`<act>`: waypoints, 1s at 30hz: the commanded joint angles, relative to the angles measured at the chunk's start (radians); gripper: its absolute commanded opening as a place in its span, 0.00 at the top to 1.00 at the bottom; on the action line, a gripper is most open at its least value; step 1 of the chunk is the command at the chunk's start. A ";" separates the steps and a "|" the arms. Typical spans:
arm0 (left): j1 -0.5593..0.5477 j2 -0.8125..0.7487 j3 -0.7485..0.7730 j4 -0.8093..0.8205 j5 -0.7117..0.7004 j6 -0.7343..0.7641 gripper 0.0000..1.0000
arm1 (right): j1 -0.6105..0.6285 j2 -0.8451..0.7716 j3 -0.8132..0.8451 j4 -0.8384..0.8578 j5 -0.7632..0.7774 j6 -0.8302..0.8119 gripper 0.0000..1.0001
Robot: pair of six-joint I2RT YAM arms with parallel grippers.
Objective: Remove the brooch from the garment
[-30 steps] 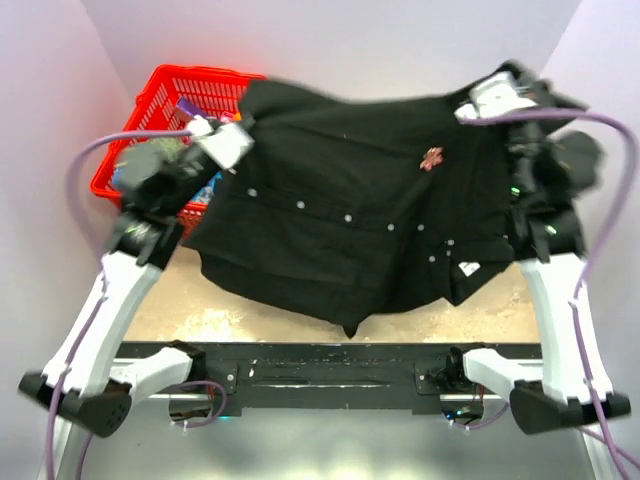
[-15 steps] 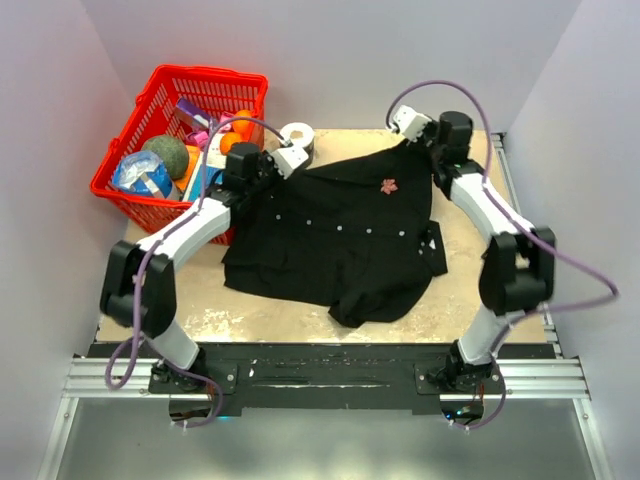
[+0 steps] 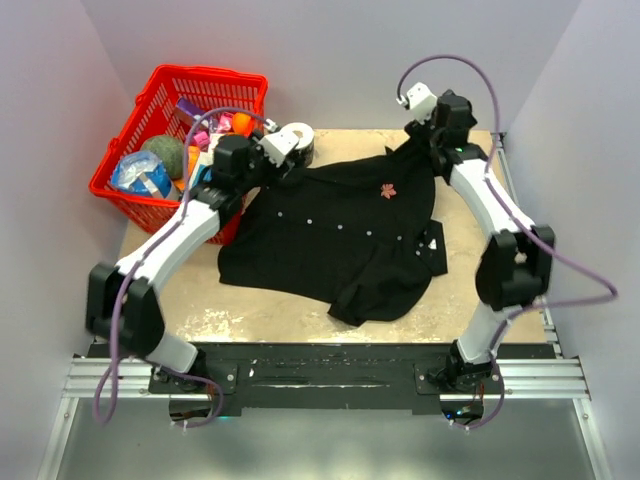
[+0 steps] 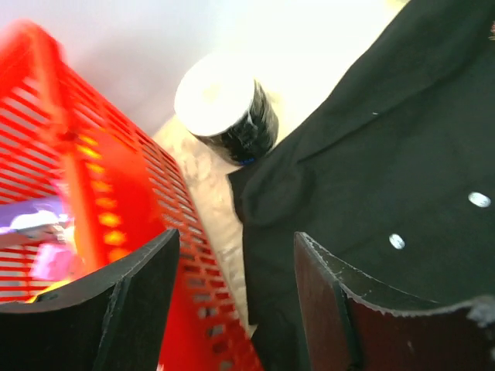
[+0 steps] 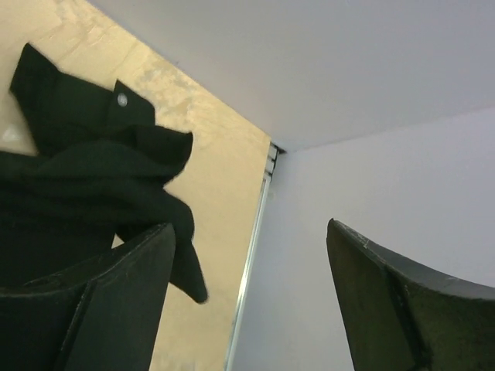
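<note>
Shirt point(image 3: 330, 250) lies flat, long axis running from my L gripper point(image 4: 236, 305) to R gripper point(image 5: 249, 305). Brooch point(image 3: 388, 190) is pinned nearer R; its heading's too small to tell. Both arms reach far, jaws wide, empty.

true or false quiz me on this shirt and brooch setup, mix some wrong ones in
1. The brooch sits on the black shirt. True.
2. The shirt is folded into a neat pile. False: it lies spread out on the table.
3. The left pincer and the right pincer are both open with nothing between their fingers. True.
4. A red basket with things in it stands at the far left of the table. True.
5. The roll of tape lies inside the basket. False: it stands on the table, by the shirt's far edge.
</note>
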 commanded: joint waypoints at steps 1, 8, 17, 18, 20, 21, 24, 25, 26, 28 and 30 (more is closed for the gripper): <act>0.002 -0.192 -0.122 -0.166 0.183 0.102 0.36 | -0.006 -0.233 -0.168 -0.281 -0.115 0.049 0.19; 0.000 -0.274 -0.376 -0.364 0.302 0.256 0.44 | -0.056 -0.309 -0.275 -0.529 -0.307 0.108 0.16; -0.012 -0.144 -0.446 -0.297 0.214 0.245 0.52 | -0.061 -0.197 -0.348 -0.646 -0.262 0.040 0.54; -0.013 -0.134 -0.450 -0.283 0.210 0.237 0.52 | -0.061 -0.191 -0.365 -0.633 -0.250 0.034 0.57; -0.013 -0.098 -0.449 -0.281 0.193 0.234 0.54 | -0.060 -0.174 -0.394 -0.622 -0.238 0.028 0.64; -0.013 -0.085 -0.449 -0.280 0.187 0.228 0.54 | -0.061 -0.156 -0.402 -0.619 -0.229 0.028 0.67; -0.013 -0.050 -0.458 -0.278 0.157 0.225 0.56 | -0.063 -0.119 -0.439 -0.594 -0.204 0.020 0.73; -0.013 -0.042 -0.470 -0.277 0.144 0.226 0.56 | -0.063 -0.114 -0.460 -0.587 -0.206 0.017 0.74; -0.013 -0.041 -0.475 -0.271 0.139 0.225 0.56 | -0.063 -0.108 -0.471 -0.568 -0.210 0.013 0.74; -0.013 -0.033 -0.490 -0.266 0.131 0.223 0.57 | -0.063 -0.084 -0.495 -0.550 -0.224 0.010 0.74; -0.013 -0.021 -0.493 -0.266 0.127 0.216 0.57 | -0.063 -0.058 -0.505 -0.522 -0.229 0.014 0.75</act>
